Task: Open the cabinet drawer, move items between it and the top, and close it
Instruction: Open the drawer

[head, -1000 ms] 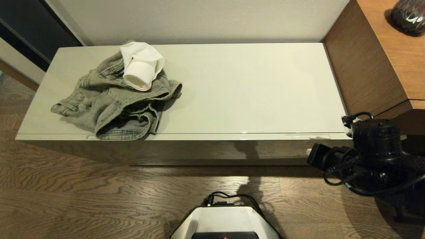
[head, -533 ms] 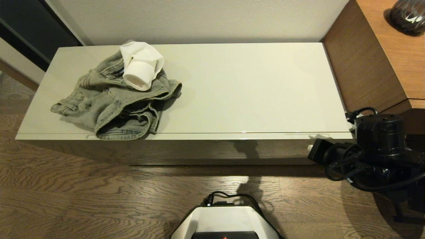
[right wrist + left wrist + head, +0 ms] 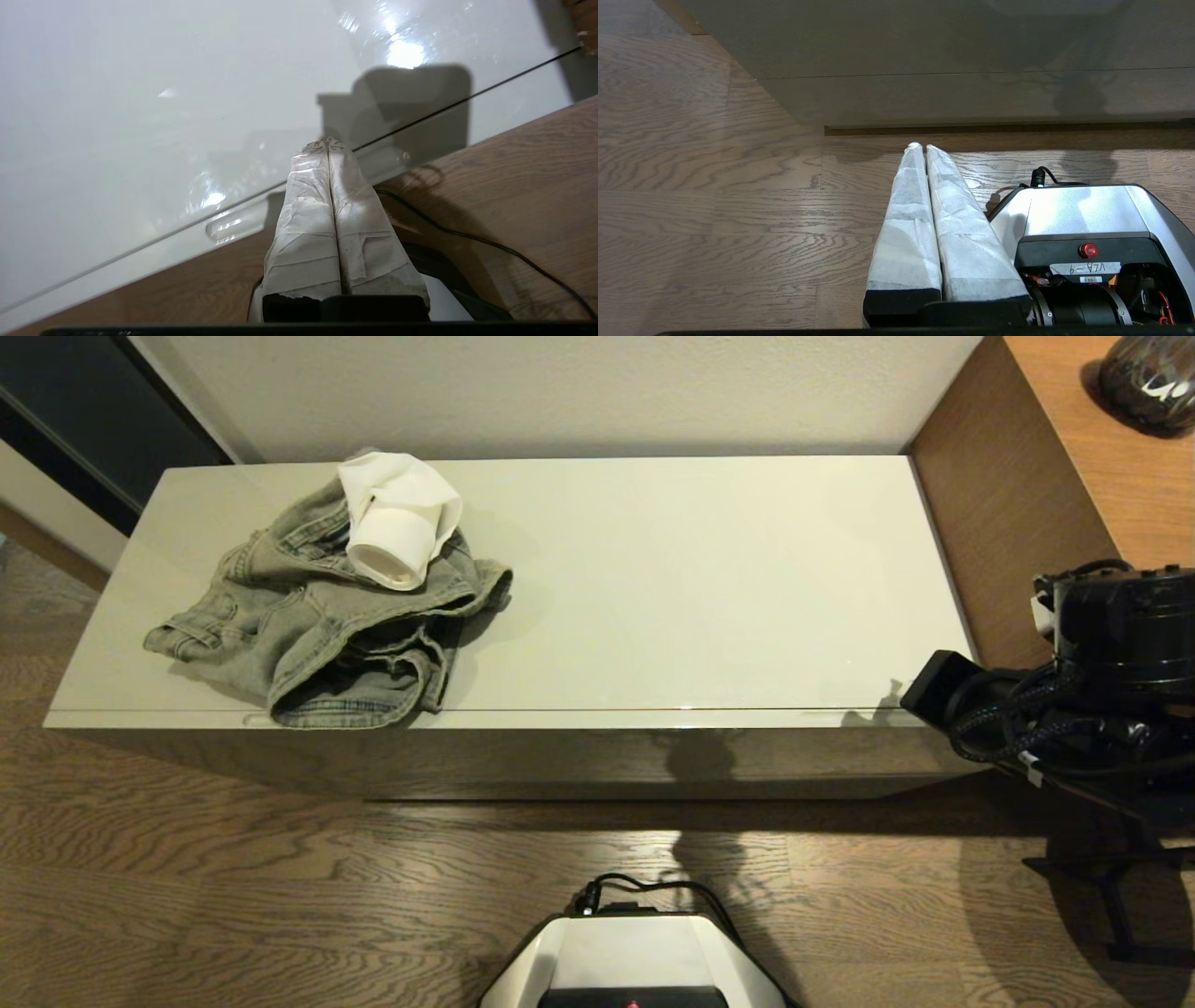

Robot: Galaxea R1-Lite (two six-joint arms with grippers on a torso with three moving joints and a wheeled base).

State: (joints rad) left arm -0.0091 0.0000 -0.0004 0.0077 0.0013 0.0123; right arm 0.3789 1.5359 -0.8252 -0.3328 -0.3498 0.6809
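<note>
1. On the left end of the cabinet top (image 3: 672, 579), a crumpled grey-green denim garment (image 3: 317, 630) lies with one hem reaching the front edge, right over the left slot of the drawer front.
2. Resting on the garment's rear part, towards the back edge, is a white paper roll (image 3: 392, 546), its loose sheet bunched behind it and its open end facing forward.
3. Along the front edge runs the cabinet drawer (image 3: 560, 719), pushed in flush beneath the top; a thin seam separates the two.
4. Low over the wooden floor (image 3: 714, 210), in front of the cabinet, the left gripper (image 3: 920, 148) hangs beside the robot base (image 3: 1087, 210); its wrapped fingers are pressed together and hold nothing.
5. At the front right corner of the top, the right gripper (image 3: 327, 142) sits above the seam, near the drawer's right slot (image 3: 231, 226). Its fingers are closed against each other and empty.
6. Beyond the right end stands a brown wood-grain desk (image 3: 1018, 504).
</note>
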